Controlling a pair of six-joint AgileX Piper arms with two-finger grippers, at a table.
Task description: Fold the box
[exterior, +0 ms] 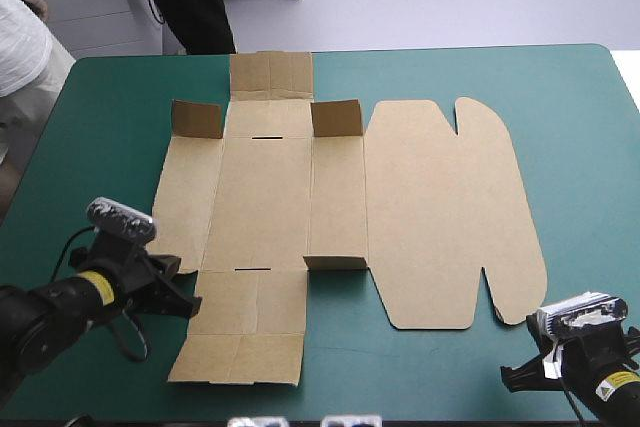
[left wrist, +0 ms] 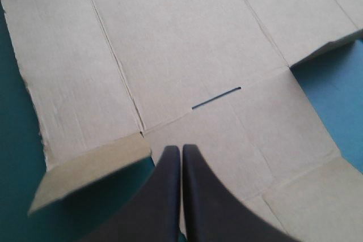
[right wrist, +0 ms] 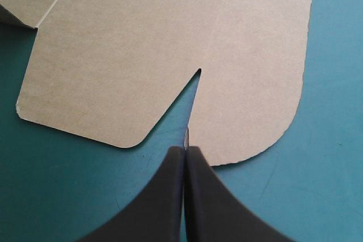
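Note:
The brown box [exterior: 330,207] lies as a flat cut sheet across the middle of the table, its rounded lid panel [exterior: 450,217] to the right. Two small flaps [exterior: 336,118] stand up at the far side, and two are slightly raised at the near side. My left gripper [exterior: 188,297] is shut at the sheet's near-left corner. In the left wrist view its tip [left wrist: 181,151] is over the near panel, beside a lifted corner flap [left wrist: 93,171] and short of a slot [left wrist: 215,97]. My right gripper [exterior: 517,377] is shut, its tip [right wrist: 185,151] at the lid's near edge, below the notch [right wrist: 195,80].
A broad band of teal-green cover [exterior: 590,147] runs between the lid and the table's right edge. A narrower band [exterior: 100,147] lies left of the sheet. The near end panels [exterior: 240,357] reach close to the table's front edge.

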